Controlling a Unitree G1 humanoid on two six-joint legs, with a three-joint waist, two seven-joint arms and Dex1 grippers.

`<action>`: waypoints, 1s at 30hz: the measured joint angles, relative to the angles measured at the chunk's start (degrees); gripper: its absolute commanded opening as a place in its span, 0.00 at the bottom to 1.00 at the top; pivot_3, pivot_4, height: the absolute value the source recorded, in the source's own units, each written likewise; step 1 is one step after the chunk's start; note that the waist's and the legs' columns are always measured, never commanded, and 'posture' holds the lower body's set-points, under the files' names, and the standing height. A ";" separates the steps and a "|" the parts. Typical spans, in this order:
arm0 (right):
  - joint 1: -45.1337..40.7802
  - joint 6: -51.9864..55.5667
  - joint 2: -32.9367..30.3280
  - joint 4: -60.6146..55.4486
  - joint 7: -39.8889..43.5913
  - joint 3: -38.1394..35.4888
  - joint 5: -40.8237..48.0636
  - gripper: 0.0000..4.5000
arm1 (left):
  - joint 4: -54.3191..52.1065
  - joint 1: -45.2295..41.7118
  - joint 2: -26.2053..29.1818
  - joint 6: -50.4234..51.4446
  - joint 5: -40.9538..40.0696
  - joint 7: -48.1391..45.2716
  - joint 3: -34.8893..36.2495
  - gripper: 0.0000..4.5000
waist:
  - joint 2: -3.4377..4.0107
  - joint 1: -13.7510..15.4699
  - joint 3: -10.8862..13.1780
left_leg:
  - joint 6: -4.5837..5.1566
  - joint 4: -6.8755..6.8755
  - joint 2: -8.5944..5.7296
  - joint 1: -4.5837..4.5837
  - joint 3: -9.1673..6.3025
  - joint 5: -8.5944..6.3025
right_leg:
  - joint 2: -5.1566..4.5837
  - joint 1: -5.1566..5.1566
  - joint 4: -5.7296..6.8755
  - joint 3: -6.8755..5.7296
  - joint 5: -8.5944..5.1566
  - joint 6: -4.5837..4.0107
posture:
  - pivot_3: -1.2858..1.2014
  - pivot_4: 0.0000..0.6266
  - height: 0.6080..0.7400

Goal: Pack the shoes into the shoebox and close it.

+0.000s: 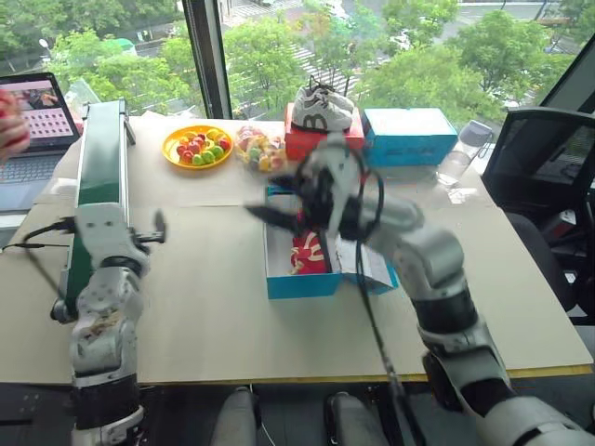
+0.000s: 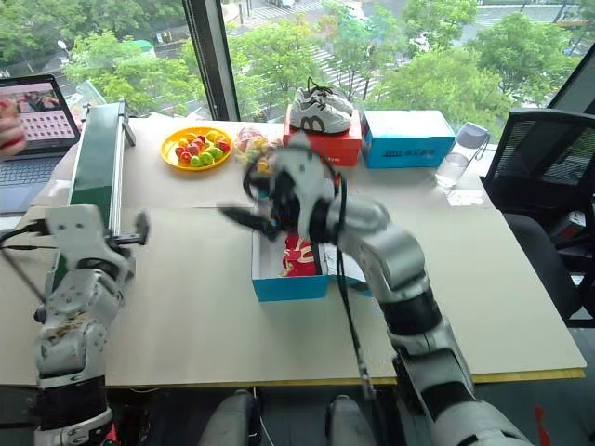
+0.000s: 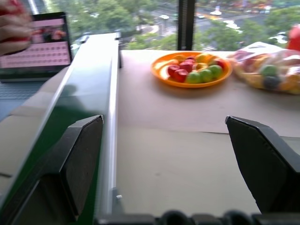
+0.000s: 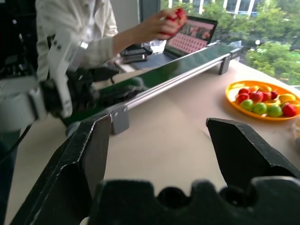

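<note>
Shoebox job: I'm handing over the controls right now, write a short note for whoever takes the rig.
Left gripper: open, empty, over bare table beside the green conveyor.
Right gripper: open, empty, raised above the shoebox, pointing toward the robot's left.
Red shoes: red shows inside the open box; the second shoe isn't in yet.
Done: one shoe packed.
Left: pack the second red shoe, then close the lid.
Nearby: white sneakers on a red box, fruit plate. A person's hand holds something red by the laptop.

Bright window daylight, perhaps motion-blurred
</note>
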 measured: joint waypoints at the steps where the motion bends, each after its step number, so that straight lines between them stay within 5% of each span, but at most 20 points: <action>1: 1.85 -1.51 -1.07 0.41 0.82 1.41 -1.24 1.00 | 0.47 0.29 0.09 0.99 -0.01 0.27 0.69 1.00 | 0.00 0.00 0.00 | -0.01 0.00 0.00 0.05 0.01 0.00 | 0.00 0.04 0.01 0.00 0.00 0.00 | 0.52 0.24 0.96; 9: 8.28 -13.37 -1.28 3.95 3.48 6.75 -9.54 1.00 | 2.65 1.78 2.38 4.97 -0.50 -1.89 1.51 1.00 | -0.04 -0.20 -0.02 | -0.52 -0.03 0.09 0.19 0.02 -0.17 | 0.08 0.04 0.03 0.01 0.08 -0.13 | 0.52 0.24 0.96; 30: 8.30 -13.27 1.65 3.51 2.19 6.31 -11.24 1.00 | 4.65 0.83 3.86 10.53 0.37 -0.97 1.46 1.00 | -0.06 0.02 -0.03 | -0.65 -0.04 0.12 0.20 0.02 -0.16 | 0.10 0.06 0.04 0.00 0.08 -0.15 | 0.52 0.24 0.96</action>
